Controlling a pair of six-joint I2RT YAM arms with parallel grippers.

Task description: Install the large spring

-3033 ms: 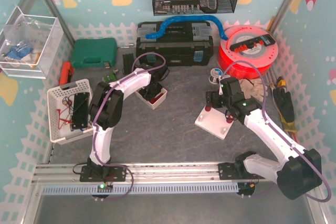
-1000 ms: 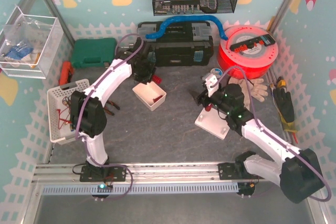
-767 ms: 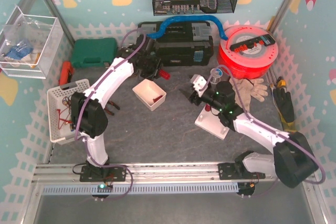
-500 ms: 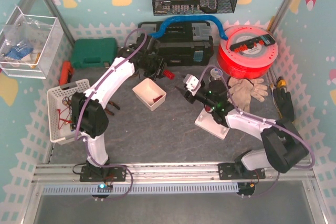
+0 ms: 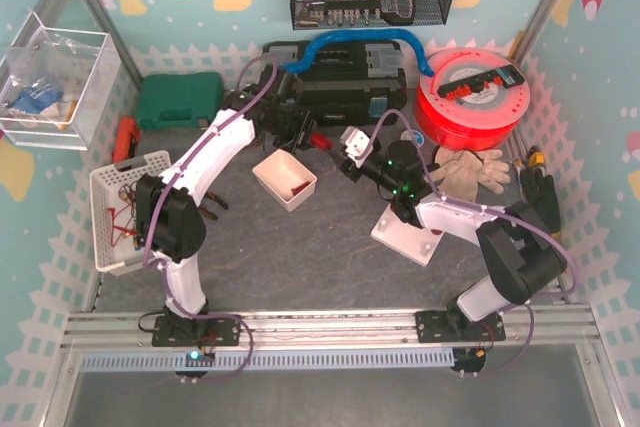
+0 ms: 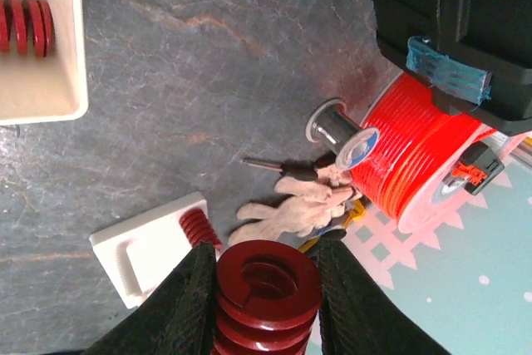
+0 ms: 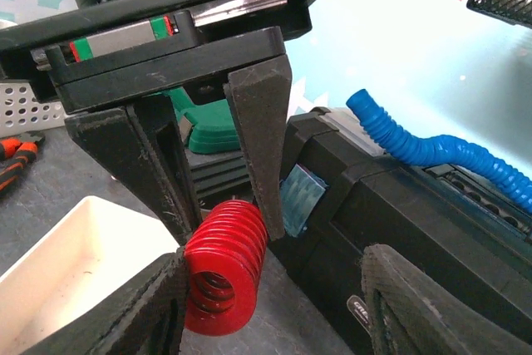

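Observation:
My left gripper (image 5: pixel 308 136) is shut on the large red spring (image 5: pixel 319 141) and holds it above the table, right of the white bin (image 5: pixel 285 180). In the left wrist view the spring (image 6: pixel 268 290) sits end-on between my fingers. My right gripper (image 5: pixel 341 154) is open and faces the left one. In the right wrist view the spring (image 7: pixel 223 268) hangs in the gap, close beside my left finger (image 7: pixel 154 309). The white base plate (image 5: pixel 404 238) lies on the table with a small red spring (image 6: pixel 198 227) standing on it.
The white bin holds one more red spring (image 6: pixel 25 24). A black toolbox (image 5: pixel 335 82) stands right behind the grippers. A red cable spool (image 5: pixel 470 97), beige gloves (image 5: pixel 462 165) and a solder reel (image 6: pixel 339 130) lie to the right. A white basket (image 5: pixel 125 209) is at the left.
My left gripper has lifted the spring out of the bin and carried it right. My right gripper has swung left, away from the base plate, up to the spring.

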